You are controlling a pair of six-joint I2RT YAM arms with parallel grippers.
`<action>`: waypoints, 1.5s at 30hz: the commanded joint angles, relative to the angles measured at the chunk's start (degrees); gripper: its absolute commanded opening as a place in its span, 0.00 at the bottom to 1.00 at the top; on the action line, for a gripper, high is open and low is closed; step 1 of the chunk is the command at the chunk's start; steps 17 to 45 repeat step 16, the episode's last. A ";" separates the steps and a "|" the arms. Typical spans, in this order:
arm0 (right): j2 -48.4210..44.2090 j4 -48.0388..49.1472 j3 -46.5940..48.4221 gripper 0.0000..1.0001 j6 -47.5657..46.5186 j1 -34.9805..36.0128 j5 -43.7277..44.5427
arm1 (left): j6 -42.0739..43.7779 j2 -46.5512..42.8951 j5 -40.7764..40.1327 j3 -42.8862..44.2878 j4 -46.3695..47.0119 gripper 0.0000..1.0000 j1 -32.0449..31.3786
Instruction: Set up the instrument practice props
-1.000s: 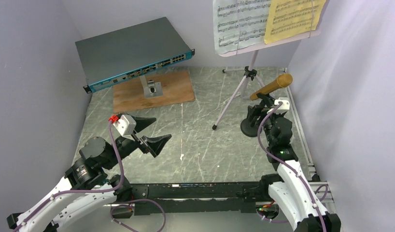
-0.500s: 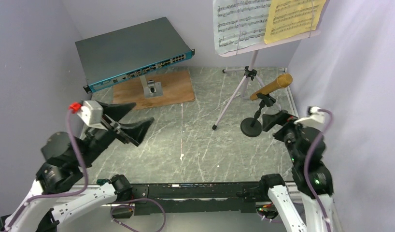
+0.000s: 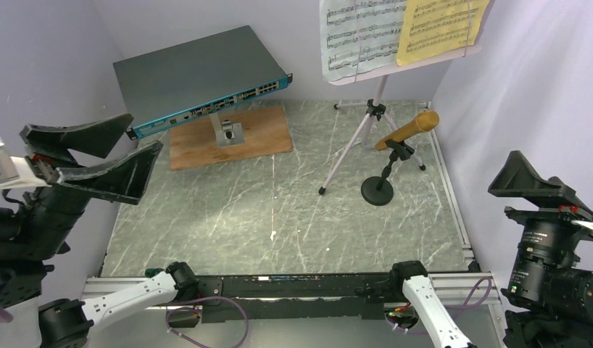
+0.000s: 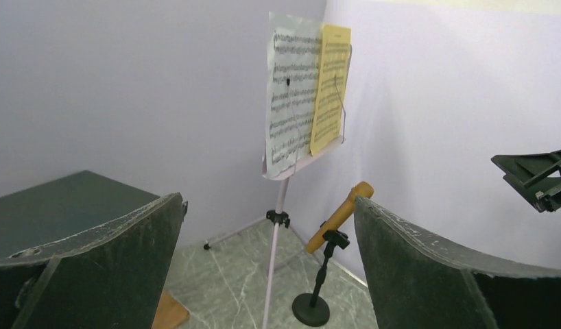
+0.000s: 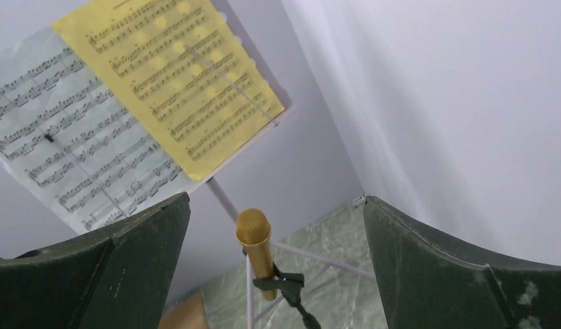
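Note:
The pale lilac music stand (image 3: 375,110) rises on tripod legs at the back right, carrying a white music sheet (image 3: 359,32) and a yellow one (image 3: 442,25). In front of it the gold microphone (image 3: 408,129) sits tilted in the clip of the short black mic stand (image 3: 377,191). My left gripper (image 3: 146,130) hangs high at the far left, open and empty. My right gripper (image 3: 529,190) is raised at the far right, open and empty, well apart from the microphone (image 5: 256,247). The left wrist view looks across at the stand (image 4: 276,260), sheets (image 4: 290,96) and microphone (image 4: 339,216).
A flat grey network switch (image 3: 199,76) with a blue front stands raised at the back left, over a wooden board (image 3: 257,138) with a metal block (image 3: 227,133). Lilac walls close in on both sides. A black rail (image 3: 293,279) runs along the near edge.
Both arms have risen and swung outward, toward the camera. The right gripper has pulled away from the mic stand to the far right. Both grippers stay open.

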 commanded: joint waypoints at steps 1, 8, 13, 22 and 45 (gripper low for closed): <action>1.28 4.12 1.29 1.00 -4.90 -0.17 2.79 | 2.25 0.24 -1.44 1.30 -0.99 0.99 0.05; 3.71 0.51 5.34 1.00 -0.91 -0.17 3.34 | 2.22 -0.17 -3.24 0.72 0.54 1.00 0.05; 2.29 1.18 2.81 1.00 -2.74 -0.16 -1.70 | 2.19 0.02 -4.23 -1.25 2.28 1.00 0.05; 3.30 -1.59 5.12 1.00 -2.47 -0.17 -1.72 | 1.75 0.75 -3.88 -1.35 3.15 0.99 0.05; 3.30 -1.59 5.12 1.00 -2.47 -0.17 -1.72 | 1.75 0.75 -3.88 -1.35 3.15 0.99 0.05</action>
